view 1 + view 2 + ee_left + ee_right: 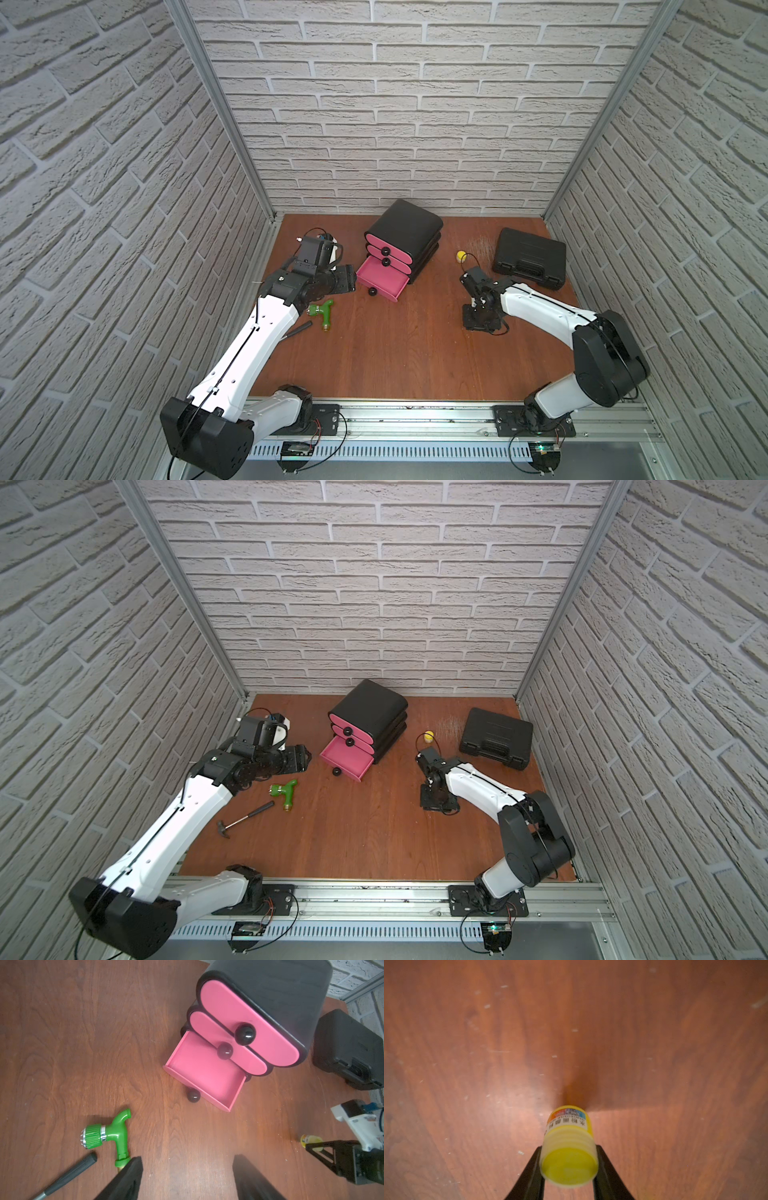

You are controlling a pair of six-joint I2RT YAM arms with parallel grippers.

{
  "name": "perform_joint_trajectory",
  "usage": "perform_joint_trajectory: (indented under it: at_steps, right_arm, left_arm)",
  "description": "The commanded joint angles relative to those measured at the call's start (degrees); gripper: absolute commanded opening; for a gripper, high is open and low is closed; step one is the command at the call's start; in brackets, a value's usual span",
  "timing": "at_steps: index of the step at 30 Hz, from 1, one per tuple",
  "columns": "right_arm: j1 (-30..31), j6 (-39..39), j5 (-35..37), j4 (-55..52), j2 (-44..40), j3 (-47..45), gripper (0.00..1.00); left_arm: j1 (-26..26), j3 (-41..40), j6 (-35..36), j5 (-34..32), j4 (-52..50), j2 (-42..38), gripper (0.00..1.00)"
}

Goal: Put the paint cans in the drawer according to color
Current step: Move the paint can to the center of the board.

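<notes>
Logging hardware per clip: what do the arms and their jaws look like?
The left arm and right arm have glossy white shells, bulky black joint housings and a thin black cable along each shell. The left gripper and right gripper have matte black jaws tapering towards the tips.

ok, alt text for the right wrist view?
The right gripper is shut on the ribbed lid of a yellow paint can, one black finger on each side. A printed label wraps the can; scuffed brown wooden table fills the rest.
</notes>
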Motion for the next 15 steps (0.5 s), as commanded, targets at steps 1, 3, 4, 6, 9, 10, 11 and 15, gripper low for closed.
perform_joint_trajectory:
  at_steps: [1, 3, 4, 6, 9, 10, 11, 15]
  right_arm:
    - [6.5, -2.6, 2.2, 0.4, 3.7, 4.8, 0.3]
    - [10.0, -3.8, 2.8, -0.3, 7.1, 8.4, 0.3]
    - [11.6, -4.3, 3.1, -0.7, 9.0, 10.4, 0.3]
    - [14.4, -5.3, 3.8, -1.4, 12.6, 14.2, 0.3]
    - [17.4, -6.2, 4.1, -2.6, 17.5, 19.7, 0.31]
    - [18.3, -6.5, 4.3, -3.1, 18.7, 21.3, 0.31]
    - [19.0, -6.6, 4.4, -3.5, 19.9, 22.9, 0.33]
    - [20.1, -6.5, 4.9, -4.7, 21.5, 25.9, 0.42]
  left_arm:
    - [2.4, -1.3, -3.0, 0.6, -0.1, -2.1, 0.72]
    - [4.1, -1.6, -4.1, 0.8, -1.1, -2.9, 0.71]
    - [5.0, -1.7, -4.3, 1.0, -1.7, -3.4, 0.72]
    - [6.3, -1.8, -4.5, 1.1, -2.6, -4.0, 0.72]
    - [7.0, -1.8, -4.2, 1.0, -3.9, -4.7, 0.72]
    - [7.1, -1.8, -4.2, 1.0, -4.3, -4.8, 0.72]
    - [7.2, -1.8, -4.1, 1.0, -4.7, -4.8, 0.72]
    - [7.1, -2.1, -4.2, 1.7, -5.6, -4.8, 0.7]
